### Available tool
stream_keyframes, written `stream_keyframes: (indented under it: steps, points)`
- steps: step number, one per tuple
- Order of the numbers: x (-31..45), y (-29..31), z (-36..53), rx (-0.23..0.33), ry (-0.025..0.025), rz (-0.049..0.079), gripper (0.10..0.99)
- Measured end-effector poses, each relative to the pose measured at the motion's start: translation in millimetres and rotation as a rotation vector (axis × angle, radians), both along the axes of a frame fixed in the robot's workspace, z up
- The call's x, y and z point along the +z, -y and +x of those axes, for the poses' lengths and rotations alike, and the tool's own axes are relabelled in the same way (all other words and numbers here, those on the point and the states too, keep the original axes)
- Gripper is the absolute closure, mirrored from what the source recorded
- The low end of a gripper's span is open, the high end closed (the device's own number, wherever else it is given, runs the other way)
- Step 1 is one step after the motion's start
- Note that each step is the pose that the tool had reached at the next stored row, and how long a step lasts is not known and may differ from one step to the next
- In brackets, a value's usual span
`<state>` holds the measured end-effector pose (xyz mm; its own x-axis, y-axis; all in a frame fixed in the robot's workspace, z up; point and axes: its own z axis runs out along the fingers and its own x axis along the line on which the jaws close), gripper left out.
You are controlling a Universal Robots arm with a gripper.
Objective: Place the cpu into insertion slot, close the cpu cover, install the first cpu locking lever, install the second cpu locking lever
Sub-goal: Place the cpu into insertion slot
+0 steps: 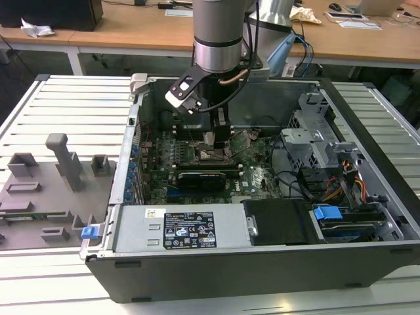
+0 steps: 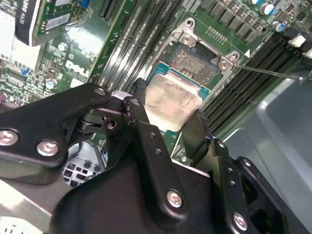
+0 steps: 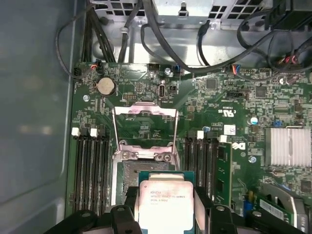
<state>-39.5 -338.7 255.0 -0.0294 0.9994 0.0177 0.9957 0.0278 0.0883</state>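
I held the cpu (image 3: 165, 201) pinched in the gripper (image 2: 167, 106) over the insertion slot (image 2: 193, 62)
The cpu cover (image 3: 145, 127) stood open beyond it; memory slots (image 3: 90, 170) crowded both sides

A pale slatted metal table (image 1: 72, 108) stands before long wooden desks (image 1: 125, 29) under even light

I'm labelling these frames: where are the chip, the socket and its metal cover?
chip (image 3: 163, 202): first wrist view, middle of its silver top.
socket (image 2: 192, 61): second wrist view, on its pin field.
cover (image 3: 145, 110): first wrist view, frame's end bar opposite the hinge.
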Motion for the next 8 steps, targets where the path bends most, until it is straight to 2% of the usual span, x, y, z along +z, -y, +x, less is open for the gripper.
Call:
stream_keyframes:
  steps: [2, 8]
  points:
    - [-3.7, -0.1, -0.1, 0.000, 0.0000, 0.000, 0.549]
    - [-8.4, -0.1, -1.8, 0.000, -0.0001, 0.000, 0.549]
